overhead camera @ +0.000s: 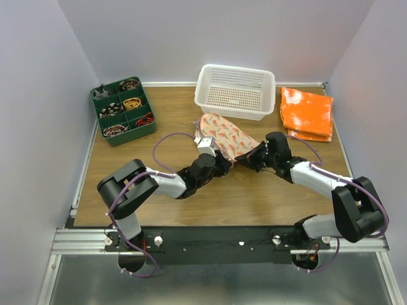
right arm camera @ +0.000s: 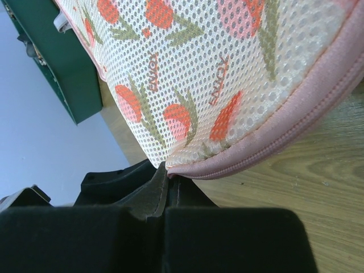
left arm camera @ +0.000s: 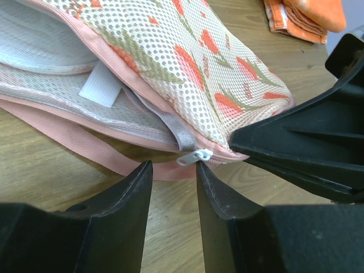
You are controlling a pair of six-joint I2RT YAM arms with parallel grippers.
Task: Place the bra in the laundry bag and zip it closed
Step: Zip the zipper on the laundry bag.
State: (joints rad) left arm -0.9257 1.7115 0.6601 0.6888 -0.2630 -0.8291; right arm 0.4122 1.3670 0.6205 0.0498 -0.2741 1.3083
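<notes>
The laundry bag (overhead camera: 224, 135) is found lying on the table (overhead camera: 254, 198), just in front of the white basket (overhead camera: 235, 92). Its zipper is seen open to one side of the zipper pull (left arm camera: 193, 157). The left gripper (left arm camera: 173, 170) is noted with fingers slightly spread and nothing held, the pull lying just beyond the tips. The right gripper (right arm camera: 166, 173) is pressed together on the pink rim at the bag's end

Even, bright overhead light; soft shadows on the bench (overhead camera: 267, 190); wrist views blur slightly up close.
</notes>
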